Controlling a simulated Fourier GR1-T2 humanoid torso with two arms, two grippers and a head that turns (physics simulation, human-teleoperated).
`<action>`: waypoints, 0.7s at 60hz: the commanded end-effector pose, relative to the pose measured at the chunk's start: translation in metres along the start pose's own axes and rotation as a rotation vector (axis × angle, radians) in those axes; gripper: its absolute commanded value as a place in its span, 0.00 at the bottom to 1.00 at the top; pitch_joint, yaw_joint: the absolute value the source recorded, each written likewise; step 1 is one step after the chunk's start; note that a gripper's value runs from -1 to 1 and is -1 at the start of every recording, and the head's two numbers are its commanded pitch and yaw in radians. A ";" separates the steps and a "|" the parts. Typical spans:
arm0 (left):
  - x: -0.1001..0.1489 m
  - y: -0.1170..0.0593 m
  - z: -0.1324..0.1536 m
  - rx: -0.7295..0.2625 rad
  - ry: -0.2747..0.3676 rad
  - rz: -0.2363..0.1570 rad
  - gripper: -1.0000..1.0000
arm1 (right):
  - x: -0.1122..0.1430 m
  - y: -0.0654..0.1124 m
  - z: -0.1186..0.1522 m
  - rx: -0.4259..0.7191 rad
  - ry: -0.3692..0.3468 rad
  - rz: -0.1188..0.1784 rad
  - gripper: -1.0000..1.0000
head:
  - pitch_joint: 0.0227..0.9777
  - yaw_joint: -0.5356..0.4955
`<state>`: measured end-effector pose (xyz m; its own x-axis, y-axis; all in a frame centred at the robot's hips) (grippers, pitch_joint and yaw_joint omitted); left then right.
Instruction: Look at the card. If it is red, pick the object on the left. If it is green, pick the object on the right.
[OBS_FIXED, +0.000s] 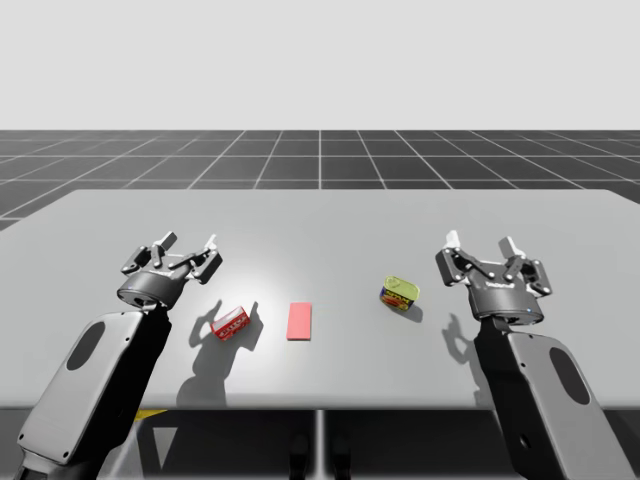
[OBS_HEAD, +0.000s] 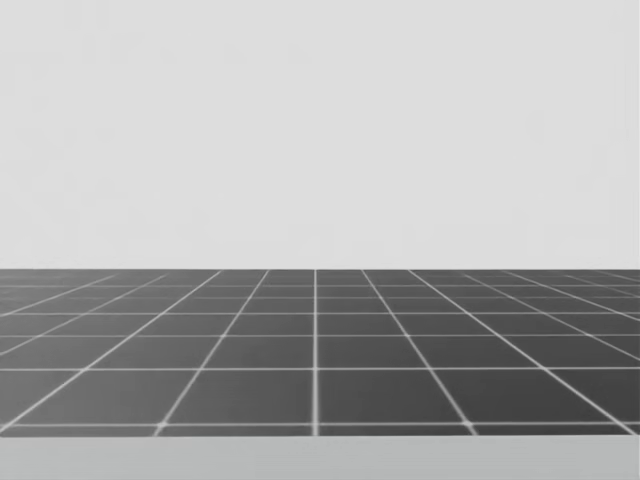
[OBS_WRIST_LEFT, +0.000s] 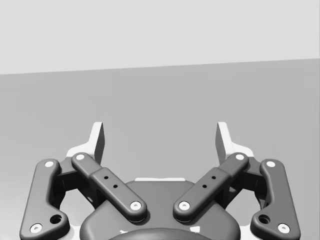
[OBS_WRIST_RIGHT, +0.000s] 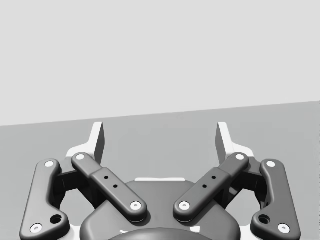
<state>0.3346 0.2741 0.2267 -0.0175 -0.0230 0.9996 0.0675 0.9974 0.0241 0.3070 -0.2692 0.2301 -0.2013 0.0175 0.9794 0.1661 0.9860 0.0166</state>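
A red card (OBS_FIXED: 299, 321) lies flat at the middle of the grey table (OBS_FIXED: 330, 215). To its left lies a small red box (OBS_FIXED: 231, 323); to its right sits a yellow-green tin (OBS_FIXED: 399, 294) with a blue and red side. My left gripper (OBS_FIXED: 189, 247) hovers open, up and left of the red box, with nothing between its fingers (OBS_WRIST_LEFT: 96, 140). My right gripper (OBS_FIXED: 481, 244) stands open to the right of the tin, also holding nothing. In both wrist views only bare table lies ahead of the left gripper (OBS_WRIST_LEFT: 160, 136) and the right gripper (OBS_WRIST_RIGHT: 160, 136).
The table's front edge (OBS_FIXED: 320, 407) runs well below the card. A dark gridded floor (OBS_HEAD: 316, 350) stretches behind the table.
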 end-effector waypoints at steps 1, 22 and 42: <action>0.000 0.000 0.000 0.000 0.001 0.002 0.00 | 0.001 -0.001 0.001 -0.017 -0.018 -0.009 0.00 | 0.06 0.51; 0.000 0.002 -0.001 0.005 -0.011 0.005 0.00 | 0.001 0.003 -0.001 -0.003 0.021 0.055 0.00 | 0.31 0.53; 0.001 0.004 -0.001 0.004 -0.015 -0.001 0.00 | 0.002 0.004 -0.001 -0.012 0.014 0.077 0.00 | 0.65 0.57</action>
<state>0.3356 0.2769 0.2274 -0.0306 -0.0219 0.9993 0.0637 0.9977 0.0238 0.3085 -0.2655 0.2326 -0.1750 0.0800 0.9813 0.1865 0.9813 -0.0468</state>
